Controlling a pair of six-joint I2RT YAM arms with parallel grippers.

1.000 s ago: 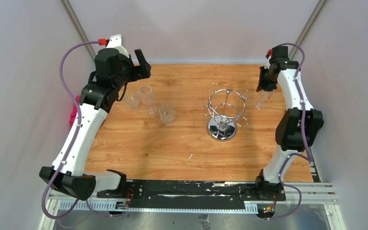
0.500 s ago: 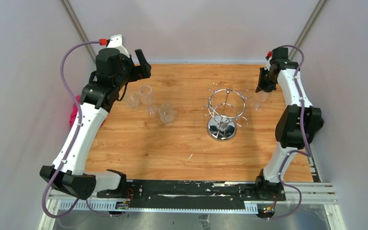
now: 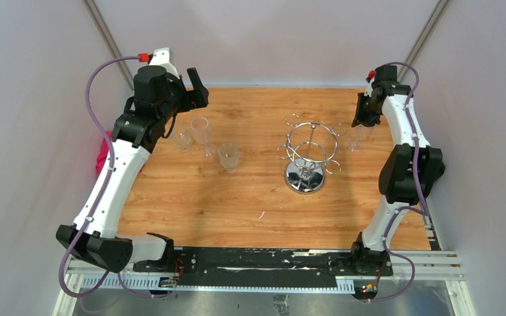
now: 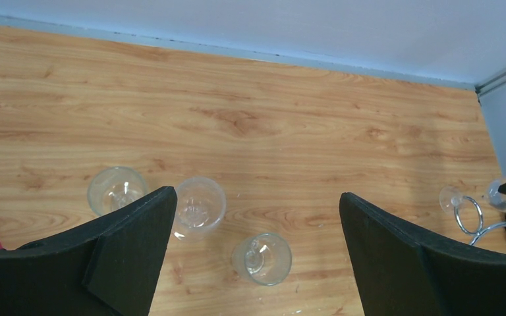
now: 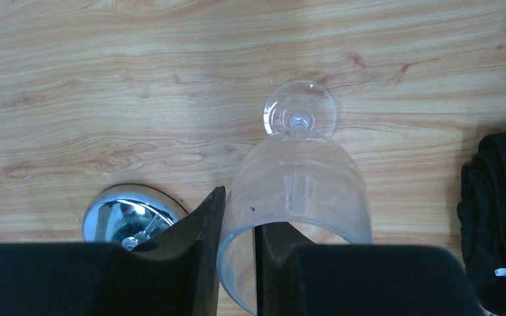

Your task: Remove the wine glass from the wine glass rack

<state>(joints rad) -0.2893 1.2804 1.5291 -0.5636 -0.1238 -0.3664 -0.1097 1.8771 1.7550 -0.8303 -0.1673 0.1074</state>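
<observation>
Right pincer [image 5: 240, 217] clamped on wine glass [image 5: 300, 171], clear of the rack [image 3: 311, 155], upper right of top view.
Pincer grips the bowl wall at the rim. The glass's long axis runs straight away from it, foot far end, toward the counter [image 3: 237, 204]; can't tell if the foot touches. The rack's mirrored base [image 5: 128, 214] sits just left of the glass, apart from it. The counter's right edge is near, and open wood lies below the glass in the top view. Left pincer [image 4: 255, 196] is wide apart, empty, upper left above three loose glasses [image 3: 201, 128]. Right arm is far nearer.
</observation>
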